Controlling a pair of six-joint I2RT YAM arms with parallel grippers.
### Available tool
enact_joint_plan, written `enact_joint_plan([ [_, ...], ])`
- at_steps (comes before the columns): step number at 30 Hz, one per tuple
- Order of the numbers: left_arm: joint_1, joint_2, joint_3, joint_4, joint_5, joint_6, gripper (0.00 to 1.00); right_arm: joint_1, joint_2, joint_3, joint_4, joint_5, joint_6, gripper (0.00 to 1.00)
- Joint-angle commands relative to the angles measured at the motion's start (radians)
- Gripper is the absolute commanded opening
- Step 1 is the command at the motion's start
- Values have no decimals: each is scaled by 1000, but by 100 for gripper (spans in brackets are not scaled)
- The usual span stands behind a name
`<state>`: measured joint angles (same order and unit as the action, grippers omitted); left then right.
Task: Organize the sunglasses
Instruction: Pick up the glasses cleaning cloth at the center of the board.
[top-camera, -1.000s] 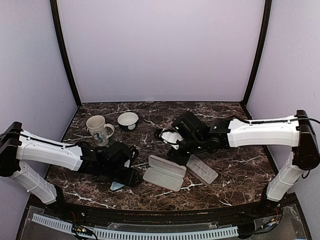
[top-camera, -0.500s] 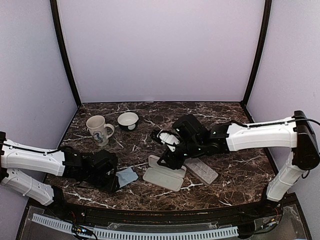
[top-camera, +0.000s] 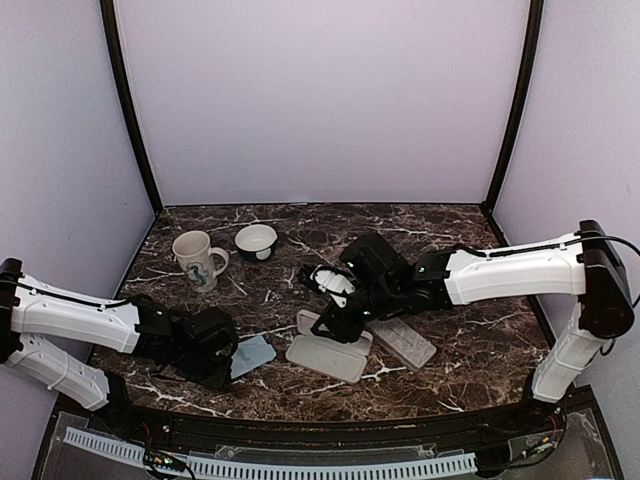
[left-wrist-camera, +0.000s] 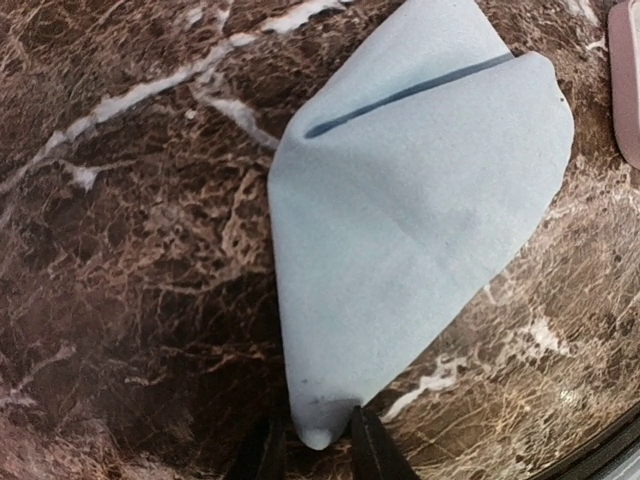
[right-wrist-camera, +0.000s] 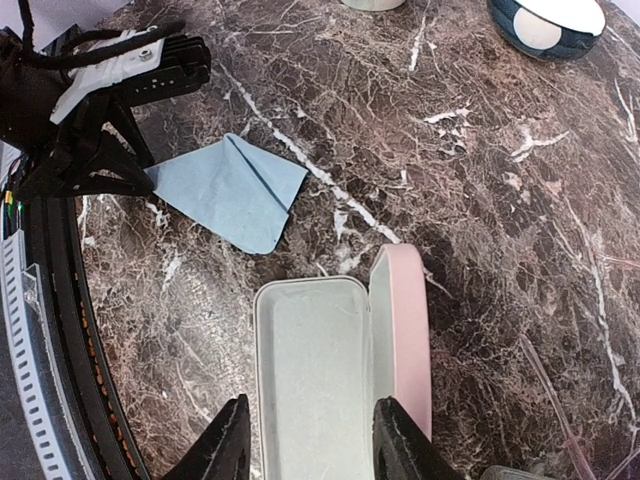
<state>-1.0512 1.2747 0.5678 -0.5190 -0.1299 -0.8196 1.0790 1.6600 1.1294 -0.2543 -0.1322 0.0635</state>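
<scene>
From above, the sunglasses cannot be made out. The right gripper (top-camera: 328, 322) is held low over an open case (top-camera: 335, 352) at centre, with a second case (top-camera: 404, 341) just beside it.

In the left wrist view, the lower corner of the cloth (left-wrist-camera: 410, 210) is bracketed by the left gripper (left-wrist-camera: 315, 452), its fingers nearly closed. A grip cannot be told.

In the right wrist view, the fingers are held half apart and empty. Bare table (right-wrist-camera: 520, 230) is seen rightward.

Between the parted fingers (right-wrist-camera: 228, 448) lies an open pink case (right-wrist-camera: 310, 380) (lid rightward), blue cloth (right-wrist-camera: 230, 190) beyond.

Cloth (top-camera: 253, 355) left of open case (top-camera: 330, 352), seemingly second case (top-camera: 405, 342) right, mug (top-camera: 195, 258) behind
</scene>
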Motion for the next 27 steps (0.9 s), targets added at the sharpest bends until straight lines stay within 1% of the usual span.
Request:
enact_joint_plan([
  [1,2,8,8,-4,10,6,22,6,22,8,26,-9,9,43],
  [7,2,11,25,12,19,16,9,13,31,17,40,-18,16,42],
  [11,2,-9,50,-10,12,19,3,20,47,17,73,-25,39,42],
  [13,2,-38,67,-20,11,24,1,26,59,47,86,-24,53,42],
  [19,3,-147,104,-9,20,30,0,35,106,79,126,-29,90,42],
  [27,27,-212,121,29,49,36,0,52,166,100,190,-83,133,42],
])
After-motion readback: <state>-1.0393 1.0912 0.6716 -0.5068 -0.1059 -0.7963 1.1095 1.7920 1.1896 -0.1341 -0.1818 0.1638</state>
